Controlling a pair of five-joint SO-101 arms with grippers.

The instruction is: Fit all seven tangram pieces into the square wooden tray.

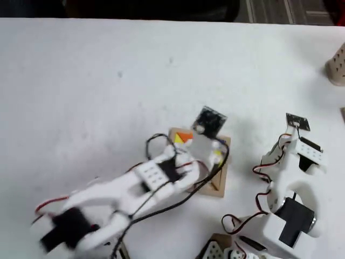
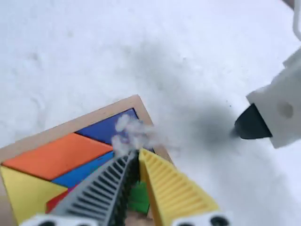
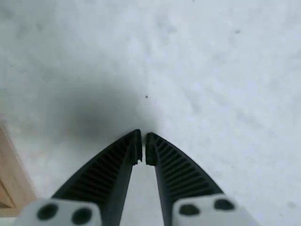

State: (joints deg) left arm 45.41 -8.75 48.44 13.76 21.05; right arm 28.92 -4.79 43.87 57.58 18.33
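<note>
Tray: the square wooden tray (image 1: 220, 186) lies on the white table (image 1: 81, 81), a little right of centre in the lower half of the high view, partly covered by the left arm reaching in from the lower left.
Pieces: the orange piece (image 2: 56, 153), dark blue piece (image 2: 110, 127), light blue piece (image 2: 82, 172), yellow piece (image 2: 26, 190) and red piece (image 2: 56, 202) lie flat inside the tray, edge to edge. A green piece (image 2: 138, 195) shows through the gap under the fingers. I cannot find a seventh.
Left gripper: the left gripper (image 2: 137, 155) hangs over the tray near one corner, tips pressed together. It does not appear to pinch anything.
Right gripper: the right gripper (image 3: 143, 149) is clenched and empty over bare table, right of the tray in the high view and apart from it.
Step in hand: most likely the last seating of pieces, with the closed tips placed to nudge or press near the green piece.
Next move: probably a gentle push to settle that piece flush, then a straight lift so no neighbour is dragged out. A check for the seventh piece is also needed.
</note>
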